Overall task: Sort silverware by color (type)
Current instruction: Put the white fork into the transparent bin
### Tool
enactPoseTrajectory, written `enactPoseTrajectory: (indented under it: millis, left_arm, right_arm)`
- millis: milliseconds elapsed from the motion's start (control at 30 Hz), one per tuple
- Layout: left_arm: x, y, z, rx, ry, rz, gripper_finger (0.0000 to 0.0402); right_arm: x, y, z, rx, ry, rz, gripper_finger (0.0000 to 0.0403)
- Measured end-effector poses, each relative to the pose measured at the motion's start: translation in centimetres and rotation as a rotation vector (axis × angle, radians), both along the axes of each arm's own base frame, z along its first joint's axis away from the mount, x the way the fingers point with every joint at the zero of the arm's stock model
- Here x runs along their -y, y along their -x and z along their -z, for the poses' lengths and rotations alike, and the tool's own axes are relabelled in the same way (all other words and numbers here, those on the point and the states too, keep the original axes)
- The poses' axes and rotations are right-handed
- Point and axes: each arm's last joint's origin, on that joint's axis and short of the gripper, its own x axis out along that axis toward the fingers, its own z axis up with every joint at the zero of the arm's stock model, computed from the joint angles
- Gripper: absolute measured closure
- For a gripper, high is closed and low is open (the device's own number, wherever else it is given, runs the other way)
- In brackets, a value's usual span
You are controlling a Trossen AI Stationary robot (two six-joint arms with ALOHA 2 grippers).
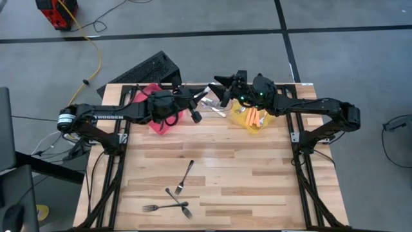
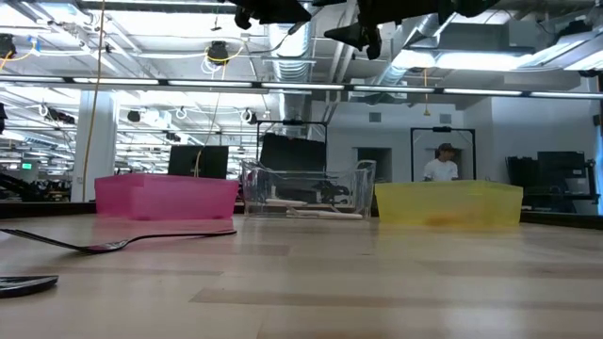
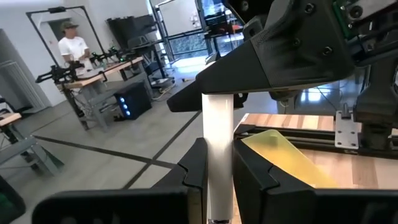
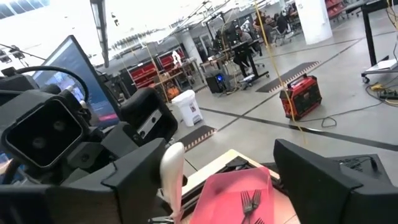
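Left fingers (image 3: 214, 180) pinch seemingly a white plastic utensil (image 3: 218, 149).

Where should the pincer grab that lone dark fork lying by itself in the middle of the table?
Grip the lone dark fork at mid-handle, coming straight down from above. It lies flat on the table, apart from the crossed forks, and the slim handle leaves bare wood on both sides for the fingers.
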Motion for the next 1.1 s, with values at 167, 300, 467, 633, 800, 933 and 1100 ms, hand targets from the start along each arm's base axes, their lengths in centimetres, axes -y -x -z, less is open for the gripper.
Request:
enactPoseTrajectory:
  millis: [167,300,467,633,800,933,1100]
  left_arm:
    - [0.0,0.0,0.1,-0.01,-0.004,0.003,0.0372]
    - [-0.1,-0.3,0.4,-0.019,-0.003,0.004,0.0372]
    - [-0.2,-0.9,1.0,-0.03,0.0,0.011,0.0372]
    - [-0.2,-0.9,1.1,-0.046,-0.001,0.003,0.0382]
    - [-0.1,-0.5,0.3,-0.014,-0.017,-0.007,0.0392]
    - [-0.1,-0.5,0.6,-0.032,-0.015,0.006,0.04]
    - [0.2,0.6,-0.1,-0.086,-0.067,-0.053,0.0391]
  right_arm:
    - [0.0,0.0,0.2,-0.016,-0.005,-0.002,0.0116]
    - [0.0,0.0,0.3,-0.027,-0.01,-0.003,0.0152]
    - [-0.1,-0.1,0.4,-0.037,-0.019,-0.055,0.0247]
    - [-0.2,-0.1,0.8,-0.064,-0.066,-0.065,0.0358]
    - [-0.1,-0.1,0.9,-0.068,-0.076,-0.057,0.0355]
    - [-0.1,-0.1,0.9,-0.068,-0.076,-0.055,0.0355]
    - [0.7,0.1,1.2,-0.096,-0.09,-0.006,0.0355]
